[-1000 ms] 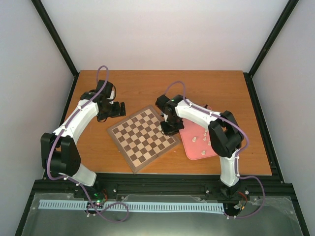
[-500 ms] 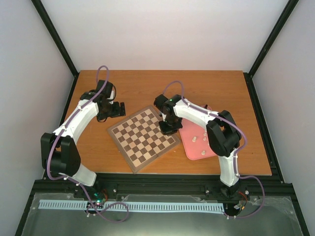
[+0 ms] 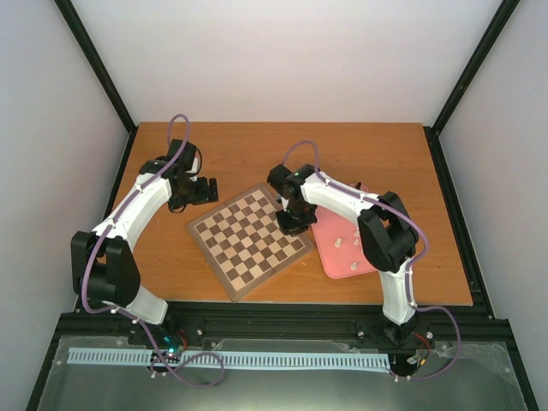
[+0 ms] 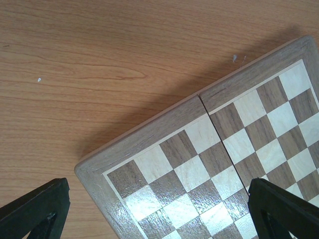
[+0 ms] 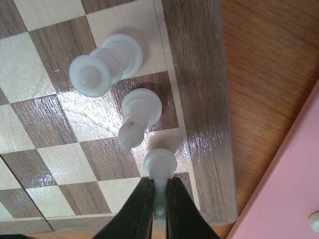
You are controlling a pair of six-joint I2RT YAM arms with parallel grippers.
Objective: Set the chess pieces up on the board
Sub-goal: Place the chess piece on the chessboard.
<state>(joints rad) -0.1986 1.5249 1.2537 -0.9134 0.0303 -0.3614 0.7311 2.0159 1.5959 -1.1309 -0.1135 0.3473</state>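
Right wrist view: the right claw (image 5: 159,191) is clamped shut on a cream-white chess piece (image 5: 160,162) over an edge-row square of the board (image 5: 199,99). Two more white pieces (image 5: 140,112) stand in line toward 11 o'clock, and the pink tray (image 5: 289,189) lies at 4 o'clock. The left claw (image 4: 159,214) hangs wide open above the board's 10 o'clock corner on the wooden desk (image 3: 257,145).
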